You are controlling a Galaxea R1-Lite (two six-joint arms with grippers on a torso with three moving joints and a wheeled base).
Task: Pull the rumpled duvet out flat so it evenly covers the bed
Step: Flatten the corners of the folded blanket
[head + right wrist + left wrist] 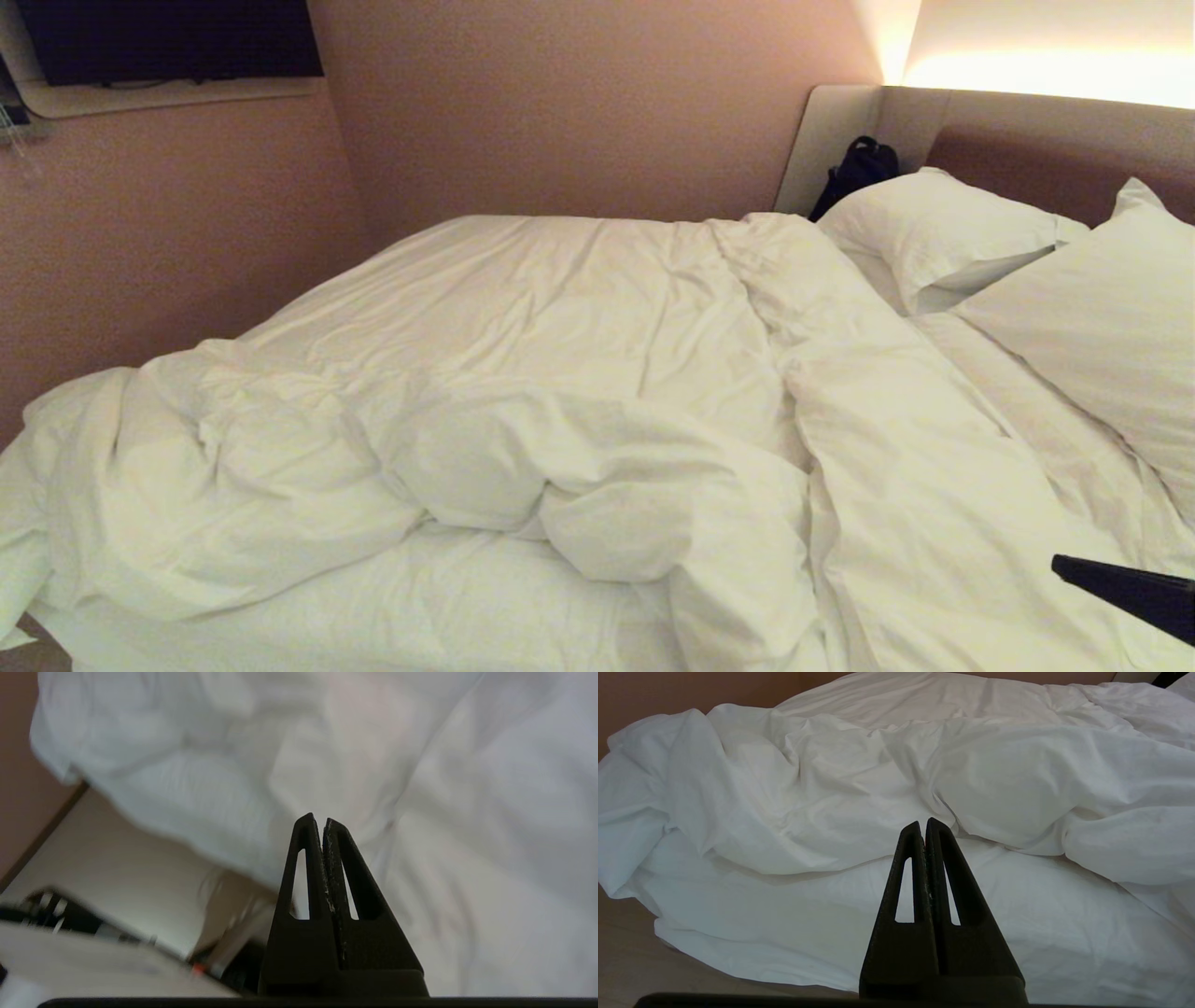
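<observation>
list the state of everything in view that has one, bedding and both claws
duvet: rumpled, bunched in a heap along the near edge, not spread flat
bed: unmade, sheet bare below the heap
pillows: two, propped at the headboard
left claw: shut, empty, off the duvet
right claw: shut, empty, over the bedding
wall screen: dark

A bedroom, most likely a hotel room.

A wide bed [392,607] fills the space against plain pinkish walls [579,103], with a rumpled white duvet [523,392], two plump white pillows [943,233] and a padded headboard [1046,159] lit from above by a warm light strip [1055,75]. A dark flat screen [173,37] hangs on the wall over a shelf, and a black bag [859,173] sits in the corner.
</observation>
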